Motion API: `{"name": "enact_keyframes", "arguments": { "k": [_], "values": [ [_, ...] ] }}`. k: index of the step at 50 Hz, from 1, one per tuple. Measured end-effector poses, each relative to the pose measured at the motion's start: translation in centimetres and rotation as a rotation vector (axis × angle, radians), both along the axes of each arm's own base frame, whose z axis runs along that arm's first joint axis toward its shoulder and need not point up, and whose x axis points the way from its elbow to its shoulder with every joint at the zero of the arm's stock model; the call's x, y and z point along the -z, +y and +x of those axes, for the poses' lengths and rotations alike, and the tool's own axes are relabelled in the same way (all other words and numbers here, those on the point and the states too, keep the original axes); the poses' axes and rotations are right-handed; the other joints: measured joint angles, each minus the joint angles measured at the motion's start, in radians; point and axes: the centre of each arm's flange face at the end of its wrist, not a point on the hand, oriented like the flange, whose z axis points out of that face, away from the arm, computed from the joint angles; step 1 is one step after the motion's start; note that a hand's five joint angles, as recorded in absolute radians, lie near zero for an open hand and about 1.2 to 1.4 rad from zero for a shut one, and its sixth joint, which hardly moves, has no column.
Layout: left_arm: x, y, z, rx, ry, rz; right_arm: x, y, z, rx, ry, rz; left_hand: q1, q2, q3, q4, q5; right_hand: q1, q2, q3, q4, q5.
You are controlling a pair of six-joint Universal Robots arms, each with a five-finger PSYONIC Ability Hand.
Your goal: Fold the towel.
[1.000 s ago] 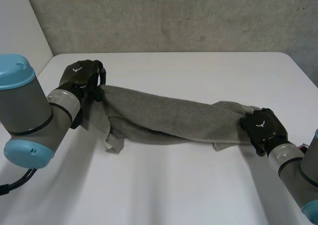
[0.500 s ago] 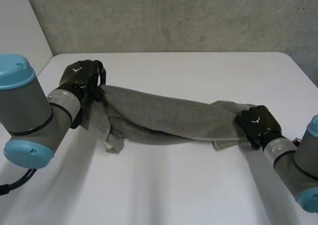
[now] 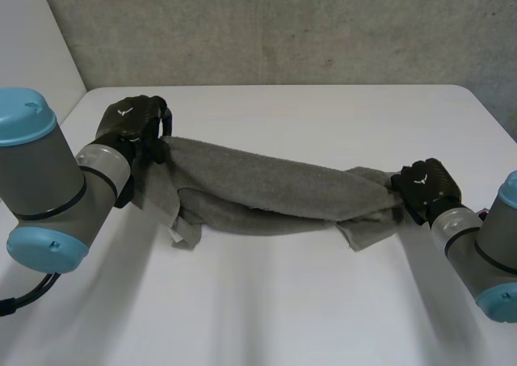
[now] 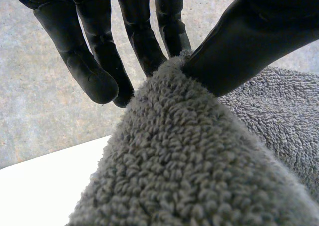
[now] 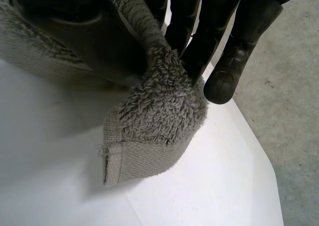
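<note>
The towel (image 3: 266, 190), grey and bunched into a long loose roll, is strung between the two hands across the middle of the table (image 3: 307, 309). Its left end is up toward the far left corner and its right end is close to the right edge. Much of its length sags onto the tabletop in between. Under the left end a flap hangs down and lies crumpled on the table, and a corner droops below the right end as well.

The left hand (image 3: 133, 124) has the towel's left end, knuckles up. From its wrist you can see the pinch plainly. The thumb (image 4: 244, 41) presses the looped edge of the cloth against the fingers (image 4: 169, 31), while the rest of the fingers reach fairly straight past it. A strip of white table shows beneath, with the concrete wall (image 4: 45, 116) beyond.

The right hand (image 3: 426, 190) holds the towel's right end tight. From its wrist, the cloth is nipped against its fingers (image 5: 199, 36). A corner with a stitched hem pokes out just below the fingertips, low over the table. I cannot tell whether that corner touches the surface. The table's edge runs just beside it, with grey floor (image 5: 294, 116) past that.
</note>
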Motion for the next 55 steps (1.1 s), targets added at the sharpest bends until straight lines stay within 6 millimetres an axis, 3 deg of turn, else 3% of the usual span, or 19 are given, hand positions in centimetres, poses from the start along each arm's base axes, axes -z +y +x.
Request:
{"name": "enact_keyframes", "arguments": {
  "k": [10, 14, 18, 22, 25, 30, 40, 45, 47, 51, 54, 55],
  "values": [
    [-0.2, -0.1, 0.1, -0.001, 0.001, -0.004, -1.0, -0.7, -0.5, 0.022, -0.009, -0.011, 0.000, 0.000, 0.000, 0.000, 0.000, 0.000, 0.000, 0.000, 0.002, 0.000],
    [-1.5, 0.0, 0.3, -0.005, 0.010, -0.036, -6.3, -0.6, -0.8, 0.041, -0.107, -0.071, 0.000, 0.000, 0.000, 0.000, 0.000, 0.003, 0.004, 0.000, 0.002, 0.000],
    [-4.0, 0.6, 0.7, -0.006, 0.027, -0.092, -13.8, 0.7, -1.0, 0.051, -0.248, -0.132, 0.000, 0.000, 0.000, 0.000, 0.000, 0.005, 0.004, 0.001, 0.002, 0.000],
    [-5.9, 1.4, 1.0, -0.007, 0.035, -0.124, -17.9, 2.1, -1.1, 0.052, -0.294, -0.110, 0.000, 0.000, 0.000, 0.000, 0.001, 0.006, 0.004, 0.020, 0.002, 0.000],
    [-6.7, 2.0, 1.3, -0.008, 0.027, -0.111, -19.4, 3.2, -1.1, 0.051, -0.269, -0.030, 0.000, 0.000, 0.000, 0.000, 0.001, 0.006, 0.004, 0.020, 0.002, 0.000],
    [-6.1, 2.3, 1.5, -0.009, -0.009, -0.032, -18.8, 3.9, -0.8, 0.033, -0.143, 0.105, 0.000, 0.000, 0.000, 0.000, 0.000, 0.006, 0.004, 0.020, 0.002, 0.000],
    [-0.5, 0.7, 0.9, 0.031, -0.260, 0.188, -14.8, 3.0, 2.0, -0.088, 0.077, 0.216, 0.000, 0.000, 0.000, 0.000, 0.000, 0.006, 0.004, 0.020, 0.002, 0.000],
    [-0.8, -1.4, 0.2, 0.045, -0.328, 0.135, -14.2, 1.3, 4.0, -0.126, 0.077, 0.170, 0.000, 0.000, 0.000, 0.000, 0.000, 0.007, 0.004, 0.020, 0.002, 0.000],
    [-1.6, -2.3, -0.2, 0.042, -0.329, 0.091, -14.6, 0.4, 4.8, -0.134, 0.064, 0.121, 0.000, 0.000, 0.000, 0.000, 0.000, 0.007, 0.004, 0.020, 0.002, 0.000],
    [-6.0, -4.8, -1.1, 0.013, -0.256, -0.092, -17.2, -2.0, 6.8, -0.128, -0.027, -0.105, 0.000, 0.000, -0.001, 0.000, 0.000, 0.007, 0.004, 0.020, 0.002, 0.000],
    [-10.7, -6.1, -1.6, -0.015, -0.132, -0.268, -20.8, -3.5, 7.8, -0.101, -0.171, -0.345, 0.000, 0.000, -0.001, 0.000, 0.000, 0.007, 0.004, 0.020, 0.002, 0.000],
    [-13.0, -6.4, -1.6, -0.026, -0.058, -0.348, -22.9, -3.6, 7.9, -0.090, -0.253, -0.460, 0.000, 0.000, -0.001, 0.000, 0.000, 0.008, 0.004, 0.020, 0.002, 0.000]
  ]
}}
